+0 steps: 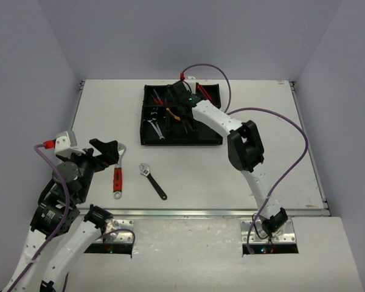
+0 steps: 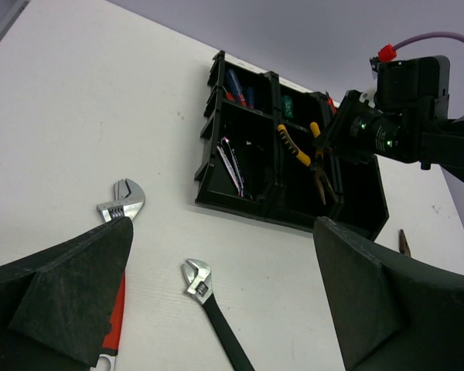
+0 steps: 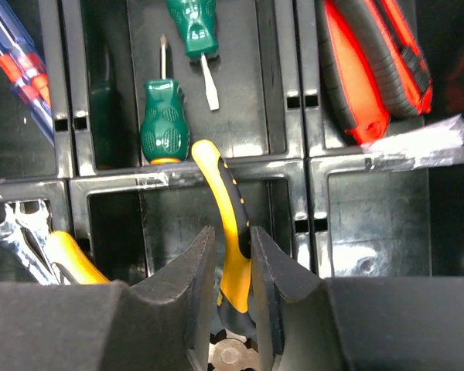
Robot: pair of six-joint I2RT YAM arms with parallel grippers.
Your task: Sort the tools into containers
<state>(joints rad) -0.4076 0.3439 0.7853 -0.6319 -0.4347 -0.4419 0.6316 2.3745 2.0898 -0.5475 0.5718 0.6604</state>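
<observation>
Top external view: at the near left, the left gripper [image 1: 109, 151] hangs over the table [image 1: 261, 164] with its two fingers wide apart and nothing between them. Just to its right lies the red wrench [image 1: 117, 176], flat on the table, its silver head to the far side. The left wrist view shows this head close beside the left finger, but I cannot tell if they touch. A little more to the right lies the black wrench [image 1: 152, 180], at a slant, its head far-left and its handle near-right. The two wrenches are apart from each other.

Farther away, in the middle of the table, stands the tray [image 1: 182, 143]. The spanners [image 1: 155, 128] are in its near left compartment. The right gripper [image 3: 232, 236] is down in the near middle compartment, and its fingers are slightly open around one yellow handle of the pliers [image 3: 216, 174]. This handle leans over the wall to the far middle compartment. Behind this wall lie two green screwdrivers [image 3: 164, 120]. The blue screwdrivers [image 3: 15, 54] are in the far left compartment, and a red knife [image 3: 371, 69] is in the far right one.
</observation>
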